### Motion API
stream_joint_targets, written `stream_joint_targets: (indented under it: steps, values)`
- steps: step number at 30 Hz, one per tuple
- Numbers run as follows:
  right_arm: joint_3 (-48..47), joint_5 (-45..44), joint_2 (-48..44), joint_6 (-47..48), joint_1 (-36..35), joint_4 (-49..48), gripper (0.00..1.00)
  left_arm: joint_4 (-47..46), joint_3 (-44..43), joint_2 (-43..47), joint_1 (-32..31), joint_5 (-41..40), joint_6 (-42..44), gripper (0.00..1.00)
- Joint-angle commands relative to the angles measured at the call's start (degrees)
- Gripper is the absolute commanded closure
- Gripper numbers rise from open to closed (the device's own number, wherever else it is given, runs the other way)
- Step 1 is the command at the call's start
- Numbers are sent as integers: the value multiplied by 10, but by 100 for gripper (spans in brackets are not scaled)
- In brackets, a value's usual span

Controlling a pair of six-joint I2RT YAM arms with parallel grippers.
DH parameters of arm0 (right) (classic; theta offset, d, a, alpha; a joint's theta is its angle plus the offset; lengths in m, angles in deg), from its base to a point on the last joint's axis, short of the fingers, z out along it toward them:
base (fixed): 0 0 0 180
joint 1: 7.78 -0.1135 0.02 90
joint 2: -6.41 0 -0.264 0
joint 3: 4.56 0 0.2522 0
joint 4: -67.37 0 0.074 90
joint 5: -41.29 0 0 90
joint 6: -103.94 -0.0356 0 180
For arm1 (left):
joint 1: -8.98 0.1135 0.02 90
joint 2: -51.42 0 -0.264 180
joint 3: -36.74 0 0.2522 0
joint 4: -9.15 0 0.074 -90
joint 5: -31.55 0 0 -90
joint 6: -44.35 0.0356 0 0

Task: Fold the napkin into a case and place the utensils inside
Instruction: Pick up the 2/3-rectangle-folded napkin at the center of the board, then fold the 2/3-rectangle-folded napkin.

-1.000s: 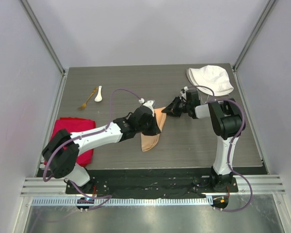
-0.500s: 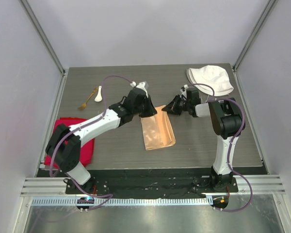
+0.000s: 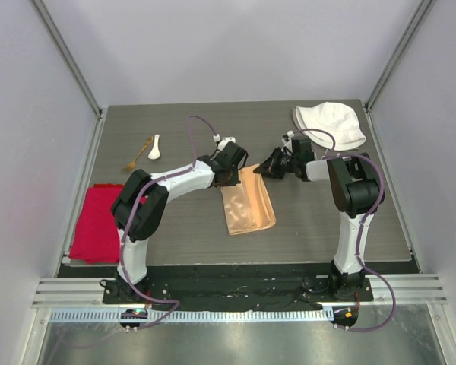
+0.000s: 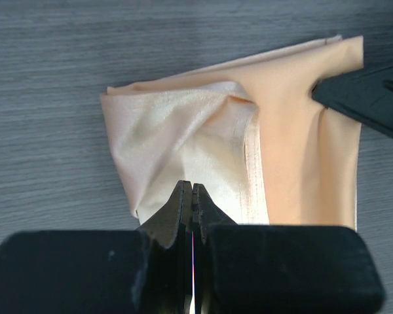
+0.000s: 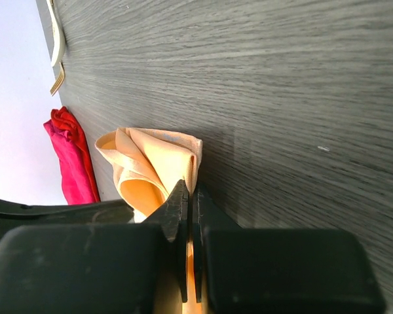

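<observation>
The peach-orange napkin (image 3: 248, 202) lies mid-table as a narrow layered rectangle. My left gripper (image 3: 233, 170) sits at its far left corner. In the left wrist view its jaws (image 4: 192, 188) are shut over the napkin's (image 4: 203, 137) puckered edge, which runs under the tips. My right gripper (image 3: 265, 170) is at the far right corner. In the right wrist view it (image 5: 190, 190) is shut, with orange napkin (image 5: 154, 163) cloth showing between the fingers. The white spoon (image 3: 154, 147) and gold fork (image 3: 137, 156) lie together at the far left, apart from the napkin.
A bright red cloth (image 3: 97, 222) lies at the table's near left edge. A white fabric hat (image 3: 330, 124) sits at the far right corner. Grey walls and metal posts enclose the table on three sides.
The napkin went from a bunched fold under my left gripper to a flat rectangle. The left gripper moved to the far left corner, opened briefly and shut again. The right arm stayed put.
</observation>
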Motion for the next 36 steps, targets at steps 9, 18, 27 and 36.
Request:
stream_joint_targets:
  steps: [9,18,27,36]
  values:
    - [-28,-9,-48,24,-15,20,99,-64,-49,-38,0,-12,34,100]
    - [-39,-22,-70,23,-48,39,99,-125,-43,-62,-1,1,38,100]
    - [-21,-28,-46,-60,-98,-32,99,-242,59,-29,-1,3,48,100]
    - [12,-40,-32,-106,-101,-97,99,-231,74,8,0,28,48,100]
